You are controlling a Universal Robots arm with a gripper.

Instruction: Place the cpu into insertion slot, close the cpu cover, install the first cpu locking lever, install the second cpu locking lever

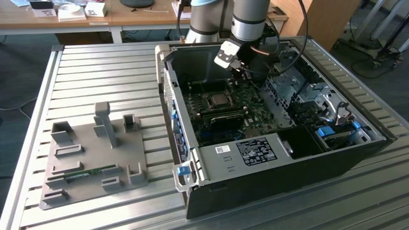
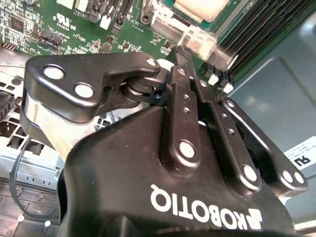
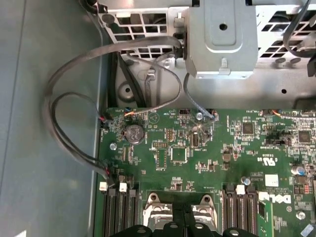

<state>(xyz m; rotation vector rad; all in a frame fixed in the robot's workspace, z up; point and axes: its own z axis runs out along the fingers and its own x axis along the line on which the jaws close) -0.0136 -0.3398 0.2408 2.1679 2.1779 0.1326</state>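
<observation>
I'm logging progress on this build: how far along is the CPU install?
Not done yet: the cpu sits in the insertion slot, but the cpu cover still appears raised. In hand: nothing I can see; the tool is shut, its tip close to the slot's edge. Left: closing the cpu cover, and both locking levers, whose state I cannot tell.

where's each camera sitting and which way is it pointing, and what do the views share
exterior view: off the arm, looking down on the slatted table and into the open computer case; the arm and gripper reach in.
first wrist view: on the arm, facing down onto the green motherboard and grey cables; a sliver of the black gripper shows.
second wrist view: on the arm, behind the gripper, looking along it to the motherboard; the gripper looms close.
shared: all three show the motherboard.
</observation>
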